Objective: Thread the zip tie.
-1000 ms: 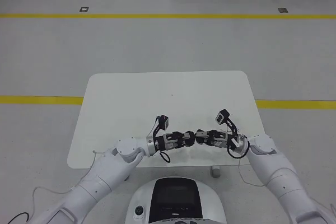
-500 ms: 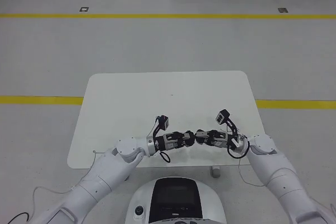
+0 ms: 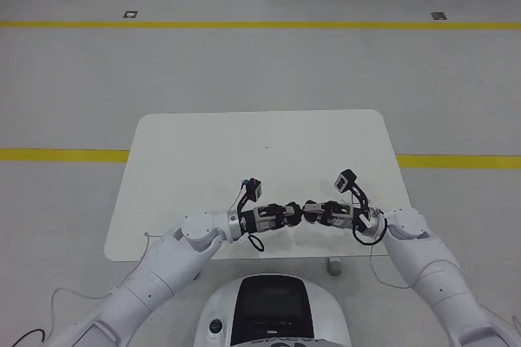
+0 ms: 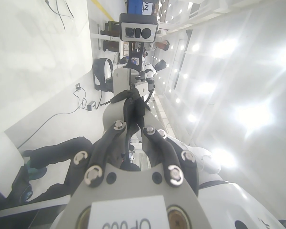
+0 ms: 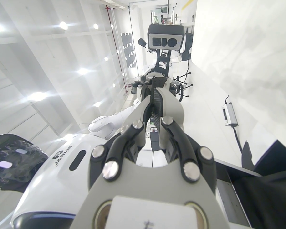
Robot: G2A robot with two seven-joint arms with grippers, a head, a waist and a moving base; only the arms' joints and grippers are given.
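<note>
My two grippers meet tip to tip just above the front part of the white table [image 3: 200, 165]. The left gripper [image 3: 296, 213] is shut, and a thin black zip tie [image 4: 120, 97] sticks out sideways at its tips [image 4: 133, 101]. Facing it, the right gripper [image 3: 313, 211] is also shut, with a black ribbed rubber pad on the inside of its finger. In the right wrist view its tips [image 5: 155, 85] touch the left gripper's tips. Where the two ends of the tie meet is hidden between the fingers.
A few loose black zip ties [image 4: 62, 13] lie on the table farther back. The table's front edge [image 3: 243, 258] runs just under both forearms. White floor with yellow lines [image 3: 52, 155] surrounds the table.
</note>
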